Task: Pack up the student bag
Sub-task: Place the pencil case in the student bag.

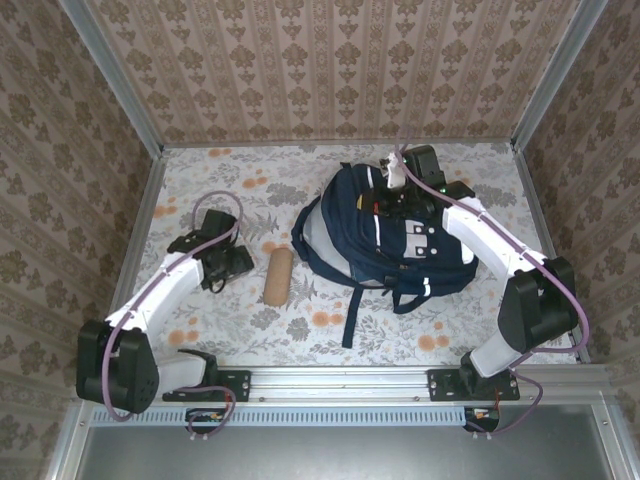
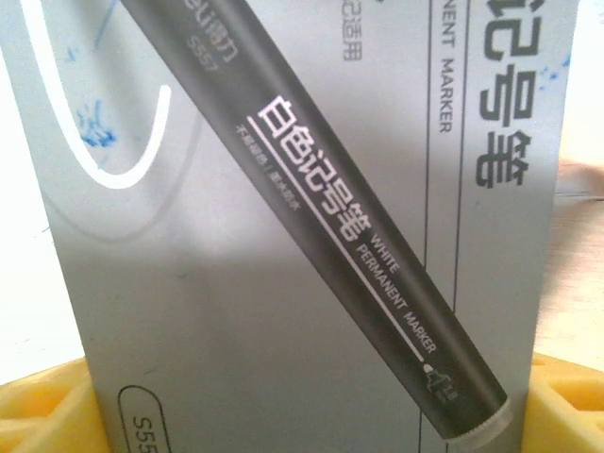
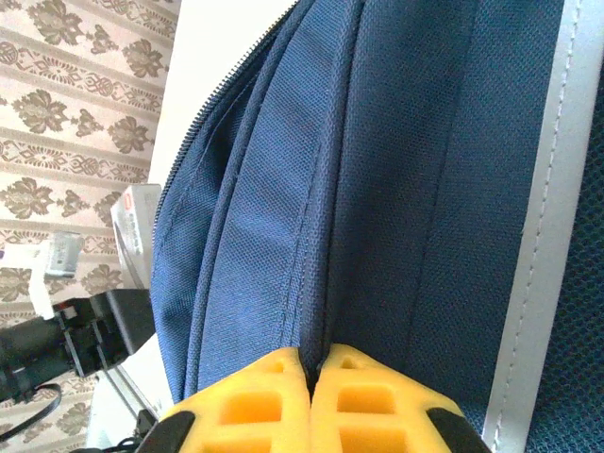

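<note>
The student bag [image 1: 395, 240], navy with white stripes, lies flat at the table's centre right. My right gripper [image 1: 392, 195] sits at its far end, and its yellow fingers [image 3: 255, 406] are shut on a fold of the blue fabric [image 3: 283, 217]. My left gripper [image 1: 232, 262] is low over the table to the left of the bag. Up close, a grey box of white permanent markers [image 2: 236, 311] stands between its yellow fingers [image 2: 42, 411], whose tips press against both sides of the box.
A tan cylindrical case [image 1: 278, 277] lies on the floral table [image 1: 250, 180] between my left gripper and the bag. A dark strap [image 1: 350, 310] trails from the bag toward the near rail. Patterned walls close three sides. Past the bag a pale box [image 3: 132, 222] shows.
</note>
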Controlling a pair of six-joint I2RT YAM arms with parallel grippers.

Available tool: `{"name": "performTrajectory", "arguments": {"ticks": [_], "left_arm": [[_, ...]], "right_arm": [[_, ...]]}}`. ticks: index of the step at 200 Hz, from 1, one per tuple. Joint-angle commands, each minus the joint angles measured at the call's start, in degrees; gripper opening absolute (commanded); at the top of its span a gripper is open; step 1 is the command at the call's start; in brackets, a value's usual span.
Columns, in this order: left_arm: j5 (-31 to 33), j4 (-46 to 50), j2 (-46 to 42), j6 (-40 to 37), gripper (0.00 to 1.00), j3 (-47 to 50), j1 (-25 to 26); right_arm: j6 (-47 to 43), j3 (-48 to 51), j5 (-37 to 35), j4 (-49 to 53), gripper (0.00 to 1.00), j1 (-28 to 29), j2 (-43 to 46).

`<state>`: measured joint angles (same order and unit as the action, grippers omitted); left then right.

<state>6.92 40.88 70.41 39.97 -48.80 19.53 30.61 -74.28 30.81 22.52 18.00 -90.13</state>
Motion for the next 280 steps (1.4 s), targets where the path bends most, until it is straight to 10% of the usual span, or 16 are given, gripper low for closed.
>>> {"name": "performTrajectory", "arguments": {"ticks": [1,90,187,280], "left_arm": [[1.0,-1.5,1.6,-0.5,0.78,-5.5,4.7],[-4.2,-12.5,26.7,0.3,0.78,-28.1,21.3],[-11.7,-19.6,41.3,3.3,0.78,-34.7,22.1],[-1.0,-4.1,40.9,2.2,0.79,-32.2,23.6]], "right_arm": [[2.3,-2.7,2.6,-5.0,0.01,-1.6,2.0],[7.4,-2.6,8.4,-9.2,0.02,-3.4,2.7],[7.4,-2.8,9.7,-8.7,0.02,-3.3,2.4],[5.6,-3.7,9.3,-7.3,0.02,-3.4,1.2]]}}
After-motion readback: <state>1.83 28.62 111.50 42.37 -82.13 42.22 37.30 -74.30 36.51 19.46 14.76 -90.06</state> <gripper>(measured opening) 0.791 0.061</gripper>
